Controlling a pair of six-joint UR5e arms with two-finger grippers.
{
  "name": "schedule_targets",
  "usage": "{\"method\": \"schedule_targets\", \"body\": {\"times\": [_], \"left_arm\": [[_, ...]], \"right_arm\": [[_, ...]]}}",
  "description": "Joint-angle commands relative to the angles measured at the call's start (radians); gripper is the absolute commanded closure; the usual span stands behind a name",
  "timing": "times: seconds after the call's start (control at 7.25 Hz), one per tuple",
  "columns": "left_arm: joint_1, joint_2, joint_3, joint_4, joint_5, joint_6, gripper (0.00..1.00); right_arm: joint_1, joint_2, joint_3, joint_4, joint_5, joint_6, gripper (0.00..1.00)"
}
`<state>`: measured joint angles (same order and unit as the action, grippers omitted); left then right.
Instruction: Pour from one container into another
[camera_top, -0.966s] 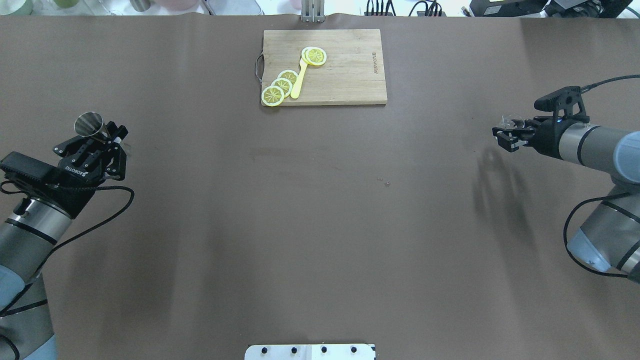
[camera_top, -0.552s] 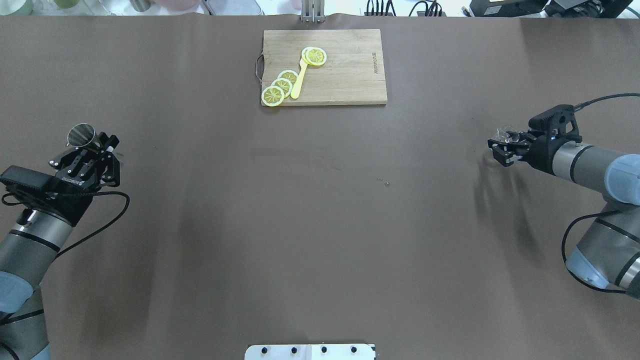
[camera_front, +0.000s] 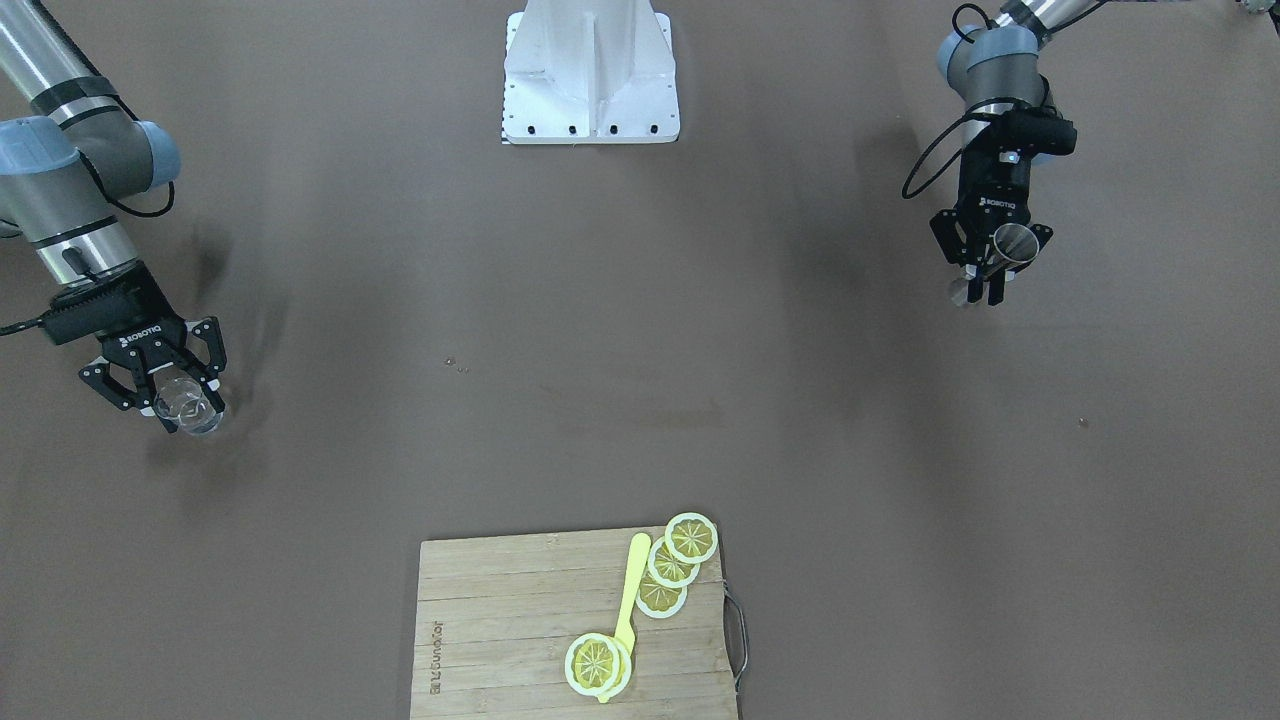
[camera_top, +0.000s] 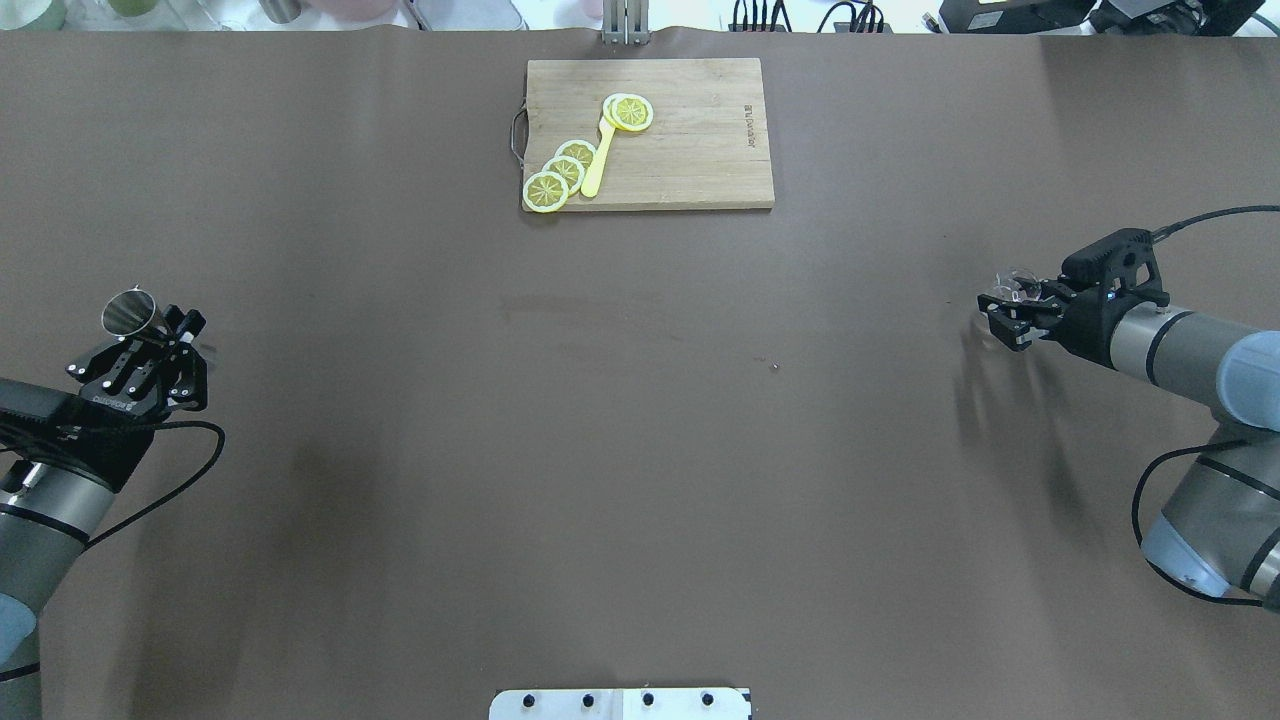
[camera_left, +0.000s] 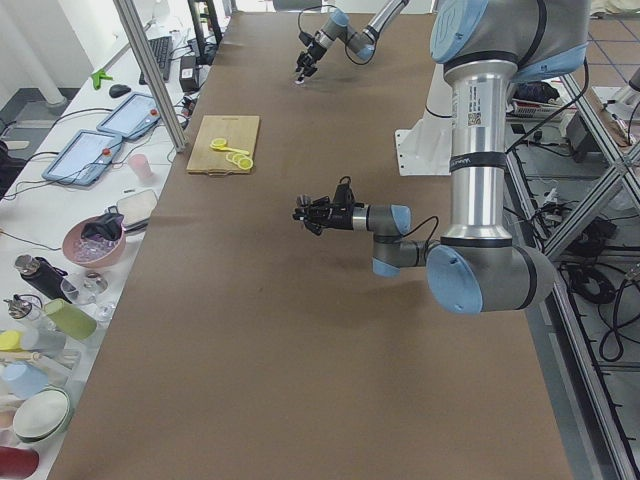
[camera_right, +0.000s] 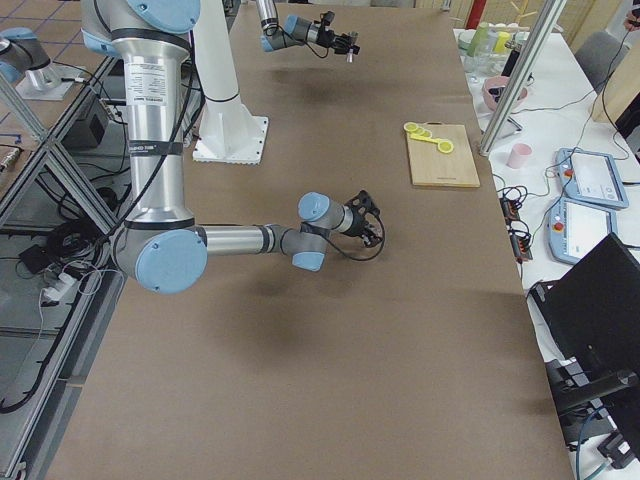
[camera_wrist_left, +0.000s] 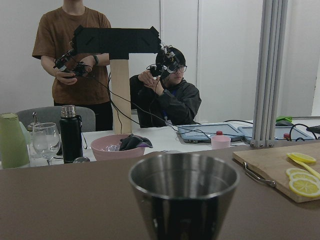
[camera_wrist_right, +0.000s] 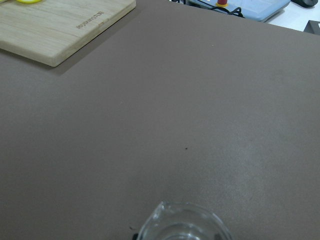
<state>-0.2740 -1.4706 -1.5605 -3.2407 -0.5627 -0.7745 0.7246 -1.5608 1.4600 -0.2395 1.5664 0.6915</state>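
Pouring is judged already over: both containers are gripped but held well apart. The steel cup (camera_top: 130, 312) is clamped in the left fingers (camera_top: 186, 326) near the left edge of the desk (camera_top: 640, 450). The glass beaker (camera_top: 1015, 290) is clamped in the right fingers (camera_top: 1003, 312) near the right edge. Setting down and letting go are left. Contents cannot be told.

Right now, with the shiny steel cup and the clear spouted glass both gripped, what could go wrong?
The shiny steel cup in the left gripper and the clear spouted glass in the right gripper are held far apart; a fast set-down could slosh or shift either. Neither fill level shows, so spilling is possible.
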Motion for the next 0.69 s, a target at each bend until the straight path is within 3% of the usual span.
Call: {"method": "schedule_targets", "body": {"times": [0.0,0.55], "left_arm": [[0.022,0.013,0.045,-0.034,0.038,-0.025,1.00],[0.033,0.010,0.158,-0.056,0.067,-0.118,1.00]], "right_arm": [[-0.023,-0.011,0.002,0.009,-0.002,0.022,1.00],[-0.040,-0.021,0.020,0.008,-0.002,0.020,1.00]]}}
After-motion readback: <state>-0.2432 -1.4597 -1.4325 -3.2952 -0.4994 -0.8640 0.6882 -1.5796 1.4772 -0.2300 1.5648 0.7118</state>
